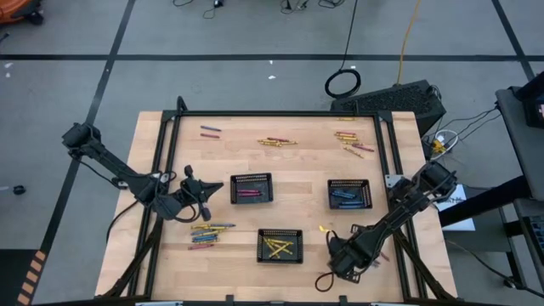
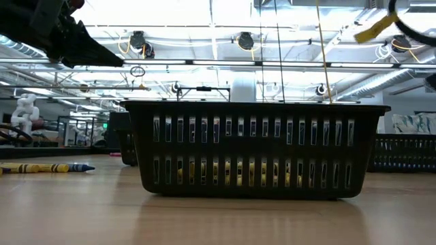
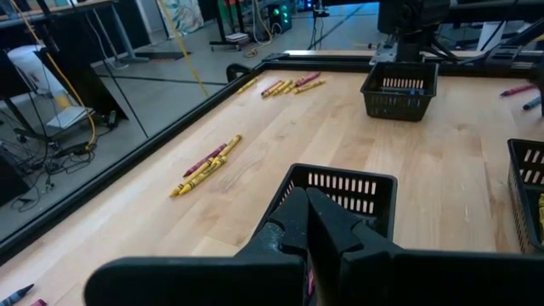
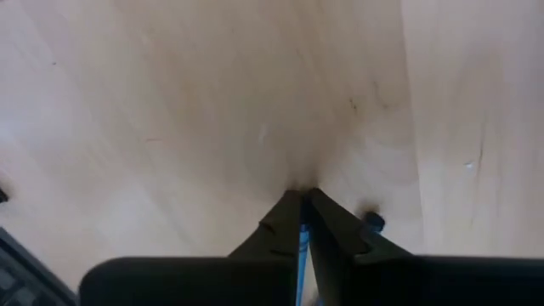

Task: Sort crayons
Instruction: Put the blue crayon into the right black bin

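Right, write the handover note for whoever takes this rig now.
Right claw: shut on a blue crayon, low over bare wood near the front right of the table.
Left claw: shut, empty, beside the pink tray.
Done so far: pink crayons sit in that tray, blue ones in the blue tray, yellow ones in the yellow tray.
Left to sort: loose crayons front left, a pair back left, a back-centre group, a back-right group, and a pink and a blue crayon by the right arm.
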`<action>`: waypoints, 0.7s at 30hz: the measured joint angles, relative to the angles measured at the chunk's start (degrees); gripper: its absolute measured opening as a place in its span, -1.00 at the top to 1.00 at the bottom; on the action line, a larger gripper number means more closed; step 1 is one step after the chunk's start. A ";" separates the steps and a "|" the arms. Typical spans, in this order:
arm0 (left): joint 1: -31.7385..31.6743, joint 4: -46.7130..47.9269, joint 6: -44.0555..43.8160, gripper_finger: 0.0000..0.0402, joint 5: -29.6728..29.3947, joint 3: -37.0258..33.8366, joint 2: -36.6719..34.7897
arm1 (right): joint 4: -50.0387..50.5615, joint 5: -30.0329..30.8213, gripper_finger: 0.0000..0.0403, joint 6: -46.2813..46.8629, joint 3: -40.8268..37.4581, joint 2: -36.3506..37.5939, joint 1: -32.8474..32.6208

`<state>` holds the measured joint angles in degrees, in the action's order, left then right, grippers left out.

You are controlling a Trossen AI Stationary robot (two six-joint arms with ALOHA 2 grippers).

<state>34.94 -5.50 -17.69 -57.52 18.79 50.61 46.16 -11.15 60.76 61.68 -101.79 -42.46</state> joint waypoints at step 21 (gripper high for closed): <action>0.02 -0.03 -0.07 0.99 0.53 0.00 -0.02 | 9.34 45.00 1.00 -35.24 -1.63 21.76 16.76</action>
<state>34.96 -5.53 -17.76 -56.99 18.79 50.59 55.50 33.85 25.52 60.05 -80.03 -25.70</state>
